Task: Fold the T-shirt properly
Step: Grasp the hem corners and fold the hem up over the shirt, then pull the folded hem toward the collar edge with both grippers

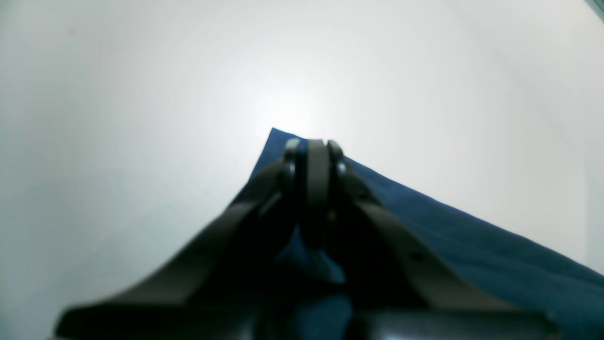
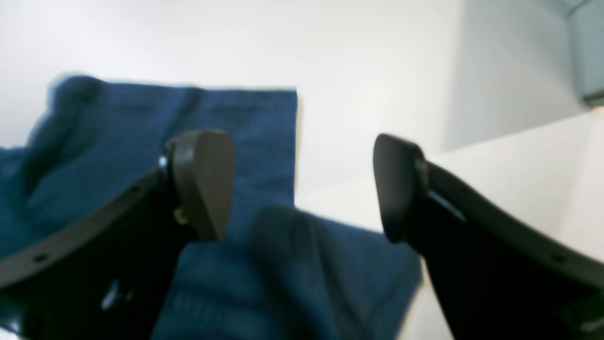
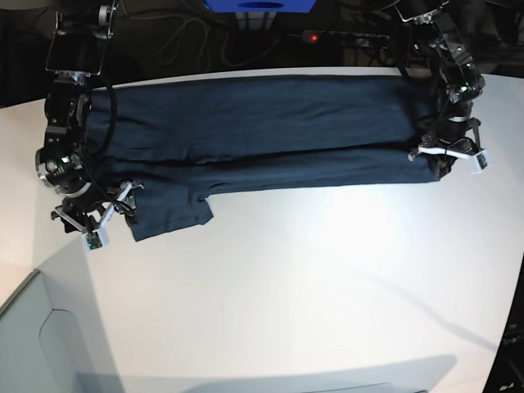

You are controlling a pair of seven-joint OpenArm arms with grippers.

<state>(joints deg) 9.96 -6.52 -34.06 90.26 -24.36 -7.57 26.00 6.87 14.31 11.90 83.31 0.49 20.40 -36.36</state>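
With the dark navy cotton T-shirt (image 3: 254,135) folded lengthwise across the white table (image 3: 311,286), the right gripper (image 2: 302,189) gapes empty while the left gripper (image 1: 317,163) pinches its corner, so pulling unevenly could skew the fold.

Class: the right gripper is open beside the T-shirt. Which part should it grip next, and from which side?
Probably the loose sleeve flap of the T-shirt, approached from the bare table side. It sticks out beyond the folded band, its edge free, near the open right gripper.
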